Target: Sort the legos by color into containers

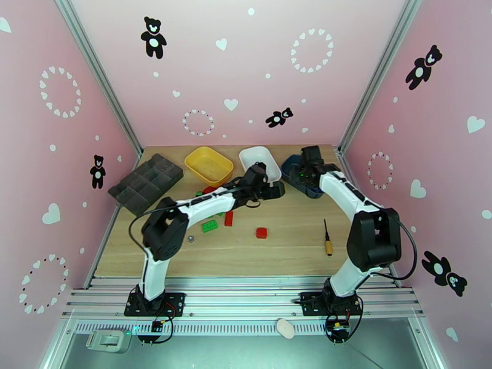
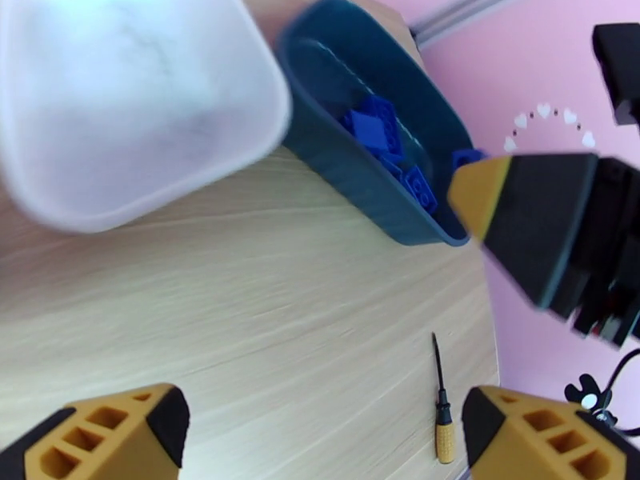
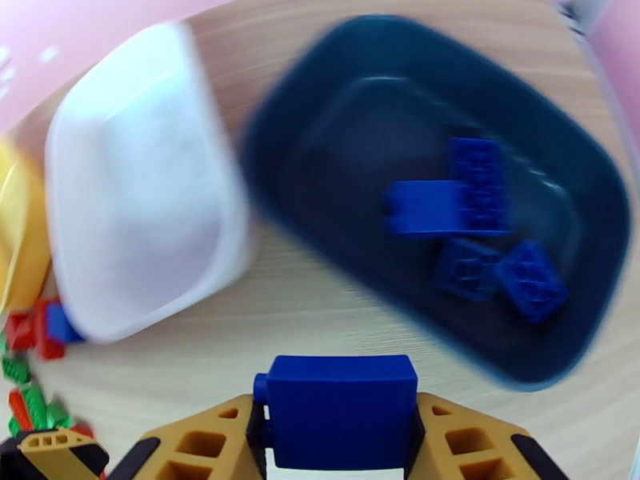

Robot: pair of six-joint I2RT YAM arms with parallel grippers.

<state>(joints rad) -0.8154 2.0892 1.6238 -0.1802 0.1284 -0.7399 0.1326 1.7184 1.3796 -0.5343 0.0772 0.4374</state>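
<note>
Left gripper [image 2: 324, 435] jaws wide apart, right gripper [image 3: 340, 451] jaws clamped on blue lego [image 3: 340, 406]

Trays: three across the upper middle of the top view, namely one yellow tray [image 1: 209, 166], one white tray [image 1: 255, 157] and one dark teal tray [image 1: 292, 169]. Grey organizer [image 1: 146, 182]: one, left of centre. Screwdriver [image 1: 328, 237]: one, right of centre. Metal ball [image 1: 190, 239]: one. Blue bricks [image 3: 478, 174] inside the teal tray: four in the right wrist view, plus one more blue brick [image 3: 340, 410] at bottom centre. Loose mid-frame: three red bricks [image 1: 261, 232], at least two green bricks [image 1: 209, 226]; others partly hidden, uncountable.
</note>
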